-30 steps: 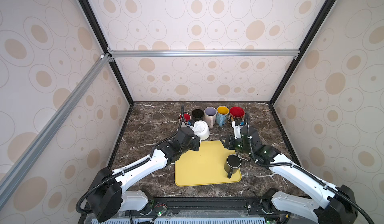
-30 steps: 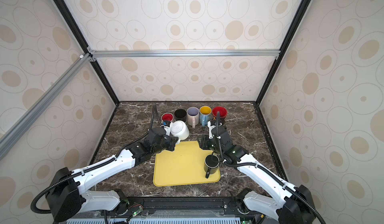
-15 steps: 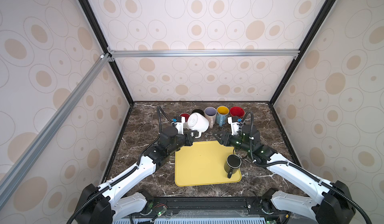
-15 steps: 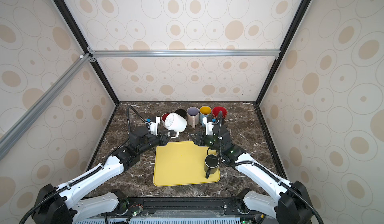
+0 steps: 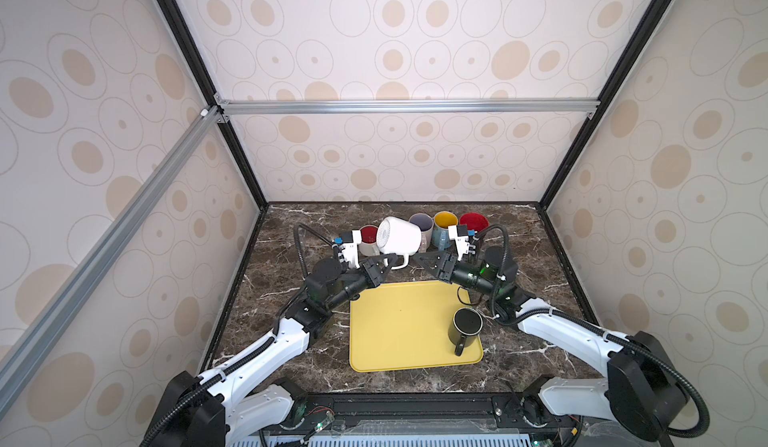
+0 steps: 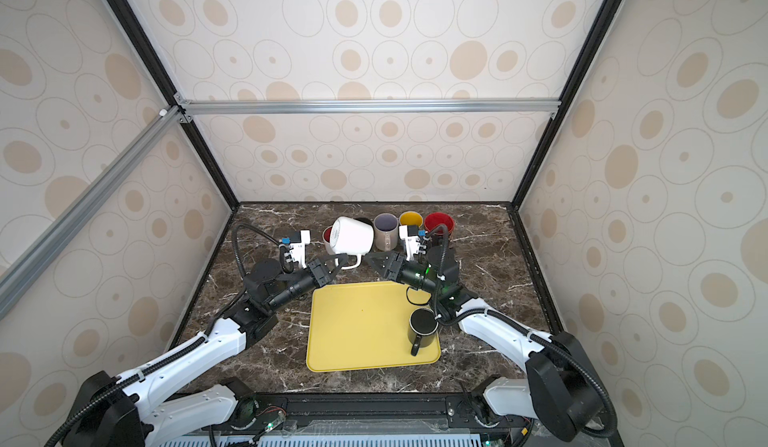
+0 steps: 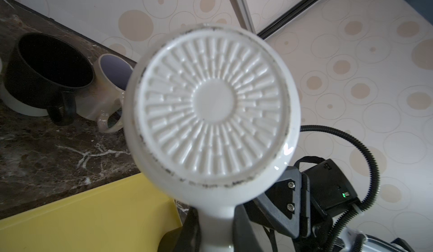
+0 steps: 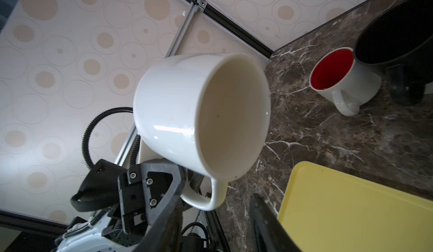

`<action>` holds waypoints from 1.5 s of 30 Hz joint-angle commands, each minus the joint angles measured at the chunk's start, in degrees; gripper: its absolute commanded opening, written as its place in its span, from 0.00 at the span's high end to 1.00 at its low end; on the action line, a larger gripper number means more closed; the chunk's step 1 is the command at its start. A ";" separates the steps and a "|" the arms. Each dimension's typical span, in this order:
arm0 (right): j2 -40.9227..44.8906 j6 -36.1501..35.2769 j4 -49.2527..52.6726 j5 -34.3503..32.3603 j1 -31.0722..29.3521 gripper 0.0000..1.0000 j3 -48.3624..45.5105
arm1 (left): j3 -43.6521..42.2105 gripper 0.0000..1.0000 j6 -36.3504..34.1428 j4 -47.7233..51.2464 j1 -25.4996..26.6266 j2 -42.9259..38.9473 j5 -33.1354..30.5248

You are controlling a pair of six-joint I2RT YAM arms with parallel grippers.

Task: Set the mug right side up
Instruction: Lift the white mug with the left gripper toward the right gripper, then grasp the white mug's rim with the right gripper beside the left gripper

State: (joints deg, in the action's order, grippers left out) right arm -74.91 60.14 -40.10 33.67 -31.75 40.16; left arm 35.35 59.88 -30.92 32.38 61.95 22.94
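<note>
White mug, yellow tray, brown marbled table

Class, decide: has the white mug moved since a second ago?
Yes. The white mug has risen away from the yellow tray's far edge and is now held tipped sideways by its handle in the left gripper.

The left arm reaches forward from its base, forearm rising and wrist lifted, in both top views. The left gripper is clamped tight on the handle of the white mug, its jaws pointing toward the centre and about level. The right arm also reaches forward, elbow low, with its wrist turned inward toward the left arm. The right gripper sits level with the left gripper, near it but apart, and holds nothing. Its fingers stand parted in the right wrist view. How wide is hard to judge, as only their edges show.
</note>
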 commanded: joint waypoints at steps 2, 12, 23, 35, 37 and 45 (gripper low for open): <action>-2.77 7.54 -12.35 4.48 0.33 0.51 0.75 | 0.44 1.00 4.99 -15.42 -0.87 -0.95 2.24; -5.51 10.58 -17.75 7.57 0.33 0.51 3.51 | -0.43 1.00 8.95 -22.64 -0.84 1.74 6.07; -10.95 17.61 -26.92 8.83 0.28 0.62 5.98 | -0.34 1.00 11.40 -27.70 -0.87 4.40 9.71; -15.60 22.02 -30.58 9.01 0.23 1.00 9.01 | -0.53 1.00 12.23 -27.78 -0.92 6.91 12.07; -15.40 21.93 -30.09 8.65 0.20 1.00 9.17 | -0.21 0.67 11.30 -23.36 -1.27 7.00 11.53; -8.54 9.17 -5.23 8.38 0.12 1.00 12.18 | 1.69 0.00 -6.63 15.25 -2.70 -3.12 -6.10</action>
State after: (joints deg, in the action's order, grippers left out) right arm -88.66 75.11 -49.76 42.87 -31.75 48.88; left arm 34.09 63.13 -31.42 30.06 63.05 25.04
